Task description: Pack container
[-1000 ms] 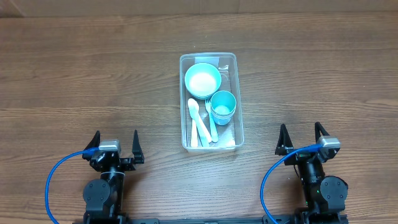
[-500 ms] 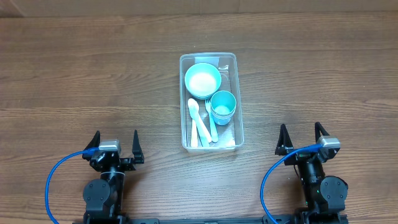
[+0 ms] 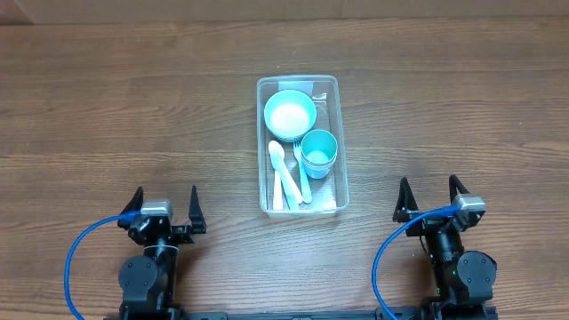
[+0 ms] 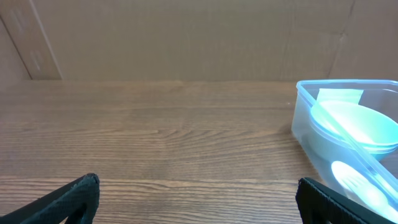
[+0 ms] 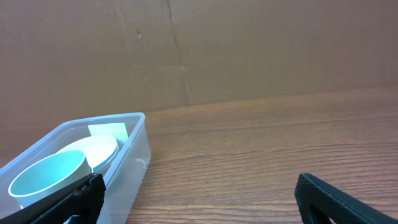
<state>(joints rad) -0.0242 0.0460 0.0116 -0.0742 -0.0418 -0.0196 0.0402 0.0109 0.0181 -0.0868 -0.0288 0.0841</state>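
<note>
Clear container (image 3: 262,169) in the middle of the wooden table (image 3: 133,107), teal bowl (image 3: 290,114), cup (image 3: 318,151) and spoons (image 3: 277,160) inside, left gripper (image 3: 165,197) and right gripper (image 3: 428,187) well apart from it, fingers spread wide, holding nothing

No writing, brand, number or sign is showing legibly in any of the views. A pale rectangular label (image 4: 340,95) is showing at the far end of the container (image 4: 348,83), but it is appearing blank from both wrist cameras and from overhead. Any print on it is staying too small to make out.
</note>
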